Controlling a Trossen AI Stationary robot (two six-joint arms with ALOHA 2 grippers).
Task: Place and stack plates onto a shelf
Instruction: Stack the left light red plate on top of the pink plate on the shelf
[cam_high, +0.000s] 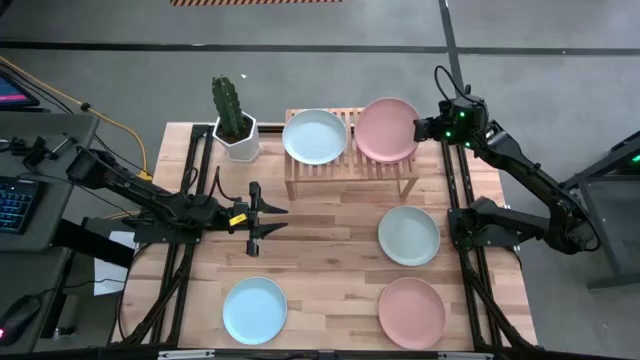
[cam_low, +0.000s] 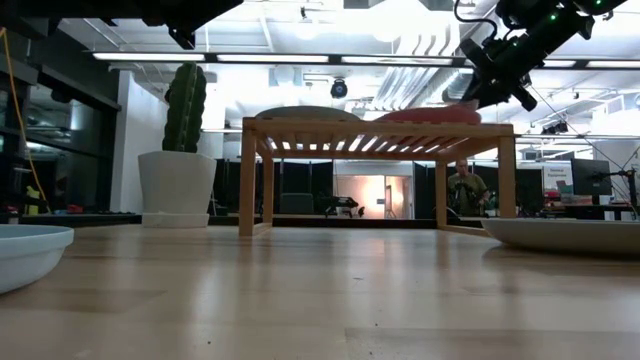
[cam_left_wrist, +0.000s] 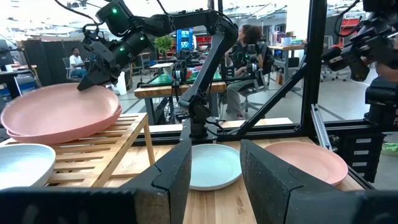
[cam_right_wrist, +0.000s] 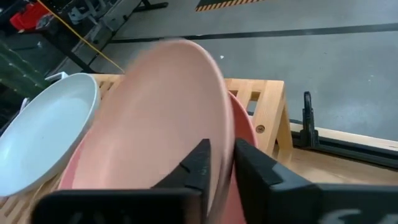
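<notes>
pink plate (cam_right_wrist: 168, 118): pinched at its rim in the right hand (cam_right_wrist: 219, 163), tilted over a second pink plate (cam_left_wrist: 37, 134) on the shelf (cam_high: 345, 172) | likely rigid, light, slick; rim grip suits | left hand (cam_high: 272, 220) spread empty over the surface (cam_high: 330, 260)

A: Right arm, entry?
B: Extended from the table's right edge toward the far right corner, elbow bent, green lights lit at the wrist. The right gripper (cam_high: 419, 129) was raised to shelf-top height, fingers (cam_right_wrist: 198, 163) closed narrowly on the rim of a pink plate (cam_right_wrist: 168, 118).

A: Left arm?
B: Reached in from the table's left side, held high and roughly level over the middle of the table. The left gripper (cam_high: 268, 219) pointed toward the right side, fingers (cam_left_wrist: 171, 177) parted, nothing between them.
</notes>
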